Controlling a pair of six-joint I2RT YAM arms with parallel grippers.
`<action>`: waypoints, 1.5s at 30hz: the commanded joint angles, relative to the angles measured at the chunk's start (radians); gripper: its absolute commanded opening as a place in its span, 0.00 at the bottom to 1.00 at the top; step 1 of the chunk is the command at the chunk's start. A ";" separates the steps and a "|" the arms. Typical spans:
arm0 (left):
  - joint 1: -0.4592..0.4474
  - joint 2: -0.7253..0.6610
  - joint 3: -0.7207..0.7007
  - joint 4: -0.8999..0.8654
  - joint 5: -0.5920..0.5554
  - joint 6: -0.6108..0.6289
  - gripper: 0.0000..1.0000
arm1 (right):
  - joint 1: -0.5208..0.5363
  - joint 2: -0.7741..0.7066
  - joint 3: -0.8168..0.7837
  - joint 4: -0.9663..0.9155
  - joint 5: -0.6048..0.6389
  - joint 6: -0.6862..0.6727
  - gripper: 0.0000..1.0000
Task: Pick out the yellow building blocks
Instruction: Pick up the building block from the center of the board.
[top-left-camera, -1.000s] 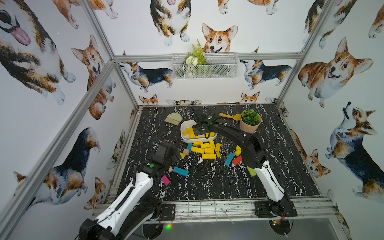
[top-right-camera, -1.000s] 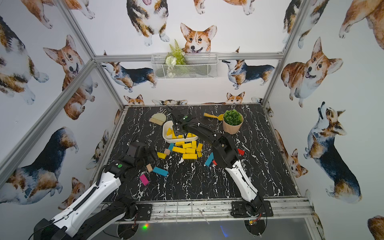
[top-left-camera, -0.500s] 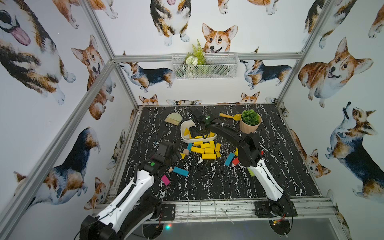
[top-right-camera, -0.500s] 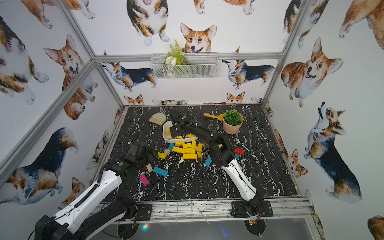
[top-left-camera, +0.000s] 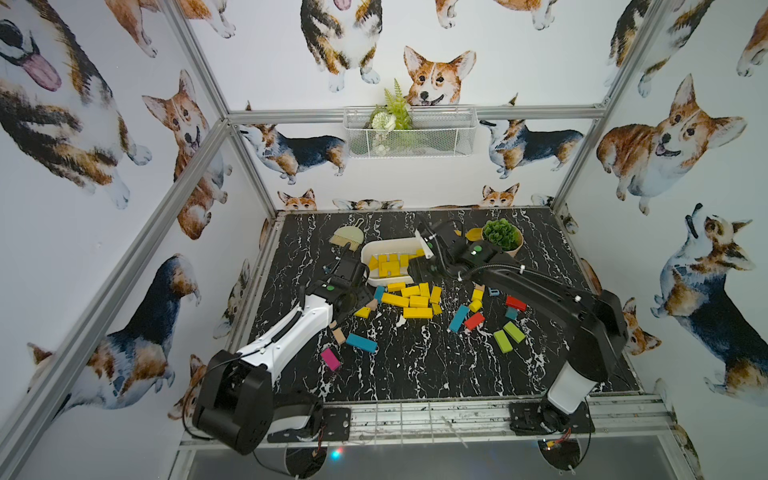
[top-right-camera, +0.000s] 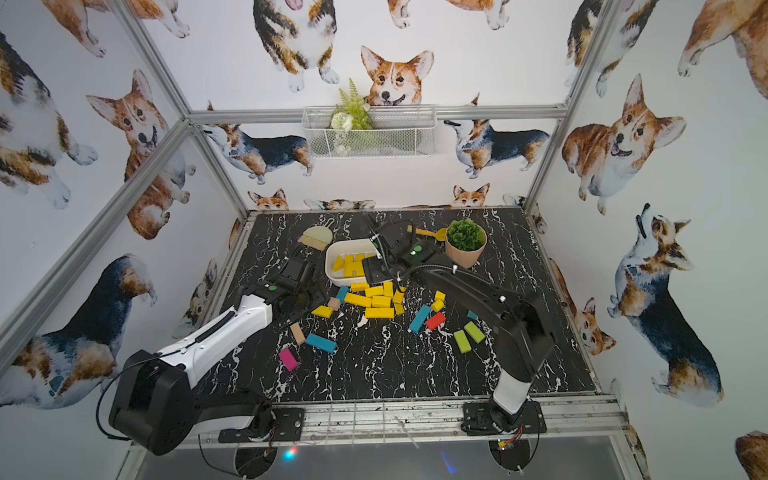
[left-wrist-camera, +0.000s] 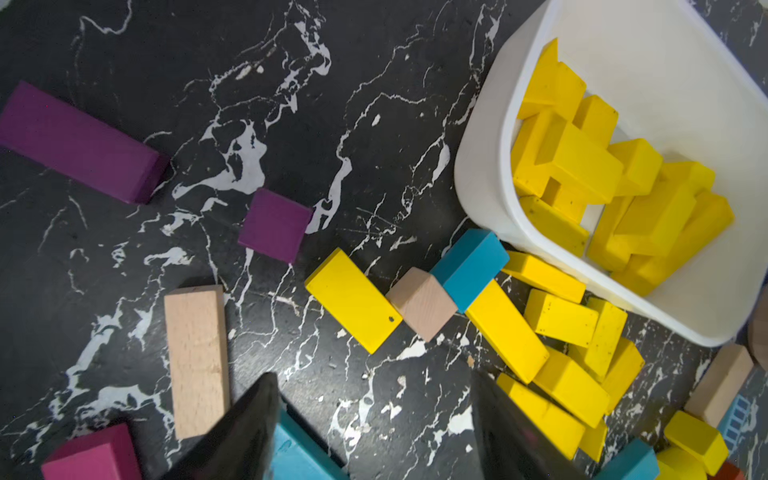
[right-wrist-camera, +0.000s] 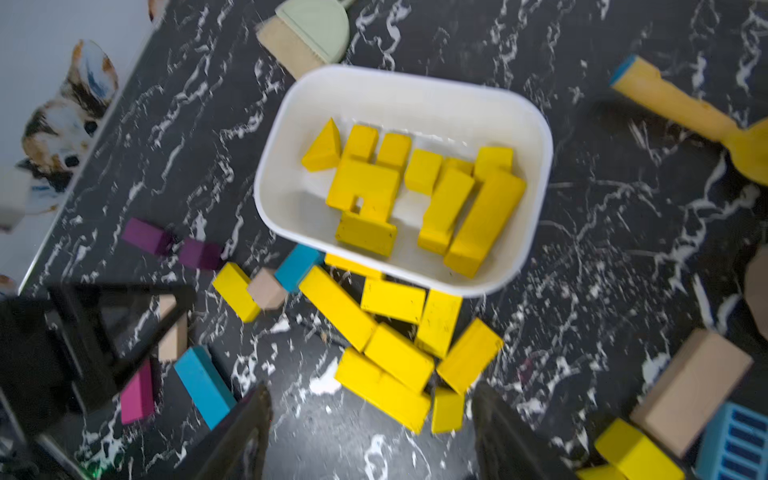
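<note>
- The left wall (top-left-camera: 83, 174) is white paper printed with corgis, and a slanted aluminium frame bar (top-left-camera: 124, 266) runs in front of it.
- The table (top-left-camera: 415, 374) is black marble with white veins and fills the floor of the booth.
- The left gripper (left-wrist-camera: 374, 399) hangs over the table's left part with its jaws spread and nothing held between them.
- A pink block (top-left-camera: 330, 358) and a teal bar (top-left-camera: 361, 343) lie near it.
- A pale green brush (top-left-camera: 348, 239) sits towards the back, just left of the white tub (right-wrist-camera: 407, 104).
- Many yellow building blocks (right-wrist-camera: 484, 220) are piled in the tub. A cluster more lies on the table against its near wall, and a few sit further right.
- A wire basket (top-left-camera: 409, 131) with a fern hangs on the back wall.
- The right gripper (right-wrist-camera: 372, 407) is above the loose yellow cluster, with its jaws apart and nothing held.
- Further right are a yellow scoop (right-wrist-camera: 681, 112), a potted plant (top-left-camera: 502, 237), red blocks (top-left-camera: 473, 320) and lime-green bars (top-left-camera: 509, 336).
- The right wall (top-left-camera: 685, 166) carries the same corgi print.
</note>
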 joint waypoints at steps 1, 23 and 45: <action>0.006 0.058 0.027 -0.043 -0.058 -0.092 0.69 | 0.006 -0.155 -0.203 0.090 0.055 0.077 0.76; 0.012 0.300 0.077 -0.033 -0.077 -0.335 0.63 | 0.006 -0.434 -0.483 0.031 0.175 0.143 0.76; -0.023 0.255 -0.034 0.028 -0.127 -0.247 0.26 | 0.006 -0.396 -0.481 0.050 0.135 0.162 0.76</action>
